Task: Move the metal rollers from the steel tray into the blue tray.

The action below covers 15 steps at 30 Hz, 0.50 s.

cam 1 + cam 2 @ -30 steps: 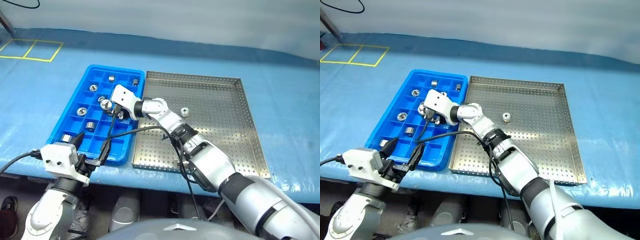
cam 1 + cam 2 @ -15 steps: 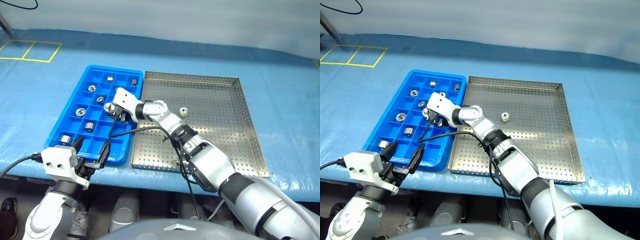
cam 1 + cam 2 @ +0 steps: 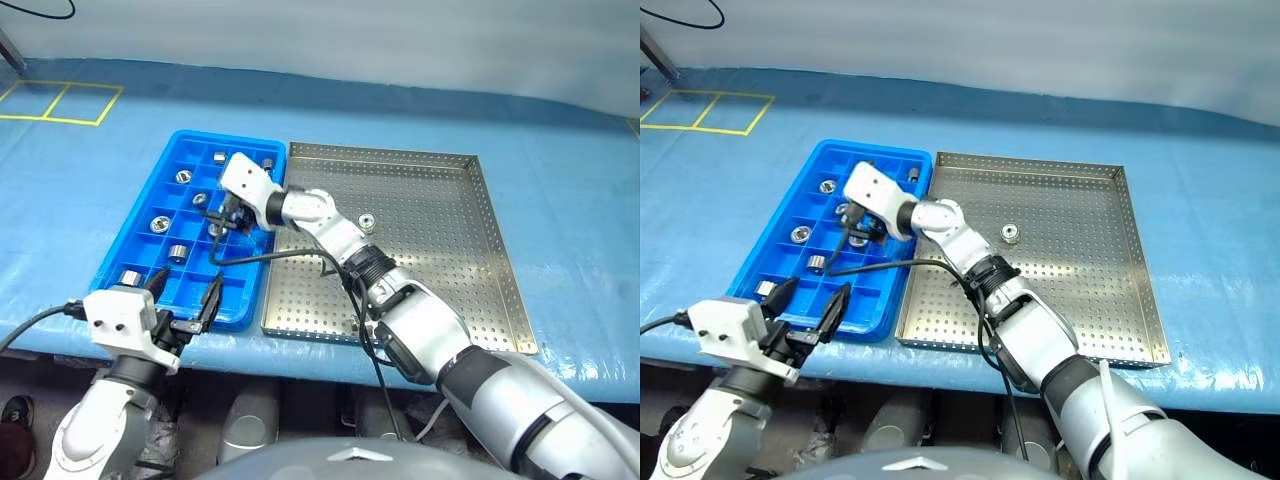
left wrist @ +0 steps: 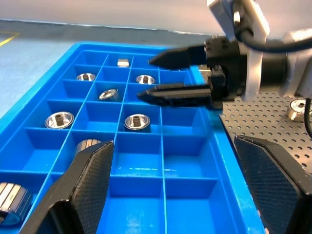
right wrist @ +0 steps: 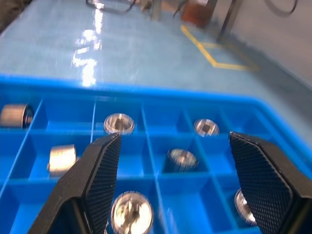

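The blue tray (image 3: 236, 287) lies left of the steel tray (image 3: 430, 262) and holds several metal rollers (image 3: 179, 251), one to a compartment. Two rollers rest on the steel tray's perforated floor. My right gripper (image 3: 228, 215) hovers over the middle of the blue tray, open, with nothing between its fingers (image 5: 102, 175). A roller (image 5: 130, 213) sits in the compartment right below it. Open and empty too, my left gripper (image 3: 186, 292) stays low at the blue tray's near edge, pointing across the compartments (image 4: 187, 161).
A black cable (image 3: 262, 257) from my right arm hangs over the blue tray's near half. Both trays sit close to the front edge of the blue-covered table. Yellow tape squares (image 3: 60, 100) mark the far left corner.
My right gripper held a roller over the blue tray, dipped into it, opened and left the roller in a compartment. It has since lifted a little. The left arm stayed put.
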Each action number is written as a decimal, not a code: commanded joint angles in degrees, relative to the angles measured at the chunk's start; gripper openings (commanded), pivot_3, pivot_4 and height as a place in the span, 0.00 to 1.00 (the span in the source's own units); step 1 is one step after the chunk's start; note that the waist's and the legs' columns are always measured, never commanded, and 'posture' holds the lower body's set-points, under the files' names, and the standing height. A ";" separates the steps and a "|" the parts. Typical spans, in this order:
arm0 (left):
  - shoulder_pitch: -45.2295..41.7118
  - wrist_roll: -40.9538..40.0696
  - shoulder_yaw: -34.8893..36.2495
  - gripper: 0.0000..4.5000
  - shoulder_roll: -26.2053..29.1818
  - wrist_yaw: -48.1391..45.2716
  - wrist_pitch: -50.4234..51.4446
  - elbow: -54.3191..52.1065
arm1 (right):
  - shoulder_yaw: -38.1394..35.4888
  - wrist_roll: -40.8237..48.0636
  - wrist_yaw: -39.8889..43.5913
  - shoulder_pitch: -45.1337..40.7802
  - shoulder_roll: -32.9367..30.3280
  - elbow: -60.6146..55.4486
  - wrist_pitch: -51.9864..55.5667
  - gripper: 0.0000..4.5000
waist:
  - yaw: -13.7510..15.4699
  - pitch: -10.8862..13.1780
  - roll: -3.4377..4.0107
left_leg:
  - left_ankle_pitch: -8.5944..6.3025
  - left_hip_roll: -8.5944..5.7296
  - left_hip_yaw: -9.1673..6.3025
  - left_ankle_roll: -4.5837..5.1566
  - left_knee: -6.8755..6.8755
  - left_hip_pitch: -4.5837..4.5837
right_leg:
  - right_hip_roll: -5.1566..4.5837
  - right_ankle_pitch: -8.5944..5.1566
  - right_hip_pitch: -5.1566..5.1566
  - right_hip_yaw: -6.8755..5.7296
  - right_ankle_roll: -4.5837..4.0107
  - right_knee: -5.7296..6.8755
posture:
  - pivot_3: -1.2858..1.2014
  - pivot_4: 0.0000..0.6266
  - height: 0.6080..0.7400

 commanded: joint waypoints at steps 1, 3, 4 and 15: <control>-4.18 -1.07 -0.60 0.96 1.72 -1.30 1.12 1.07 | -3.29 1.57 -3.17 8.06 -1.34 -16.16 6.25 0.83 | 0.20 -0.21 -0.04 | 0.00 0.00 -0.06 0.00 -0.01 0.00 | -0.02 0.00 0.05 -0.08 0.00 -0.05 | 0.62 0.24 1.00; -9.13 -1.90 -1.03 0.96 2.93 -2.14 2.36 2.67 | -6.24 1.73 -4.95 12.94 -6.05 -26.46 12.63 0.83 | 0.19 -0.21 -0.02 | 0.00 -0.01 -0.18 0.01 0.00 -0.01 | -0.10 0.01 0.14 -0.16 0.03 -0.10 | 0.60 0.24 1.00; -11.39 -2.35 -1.18 0.96 3.48 -2.58 2.85 3.60 | -7.50 1.64 -5.67 15.01 -7.98 -30.46 15.71 0.83 | 0.26 -0.18 0.02 | 0.00 -0.02 -0.20 0.01 0.07 -0.04 | -0.13 0.02 0.13 -0.17 0.05 -0.08 | 0.58 0.24 1.00; -33.32 -3.04 -7.18 0.96 4.92 -5.39 8.65 17.96 | -16.89 -3.89 -14.05 32.03 -25.10 -50.04 35.64 0.83 | -7.23 -0.25 0.13 | 0.07 -0.05 0.21 0.19 0.29 0.04 | 0.03 0.49 0.21 0.22 0.22 -0.15 | 0.49 0.24 1.00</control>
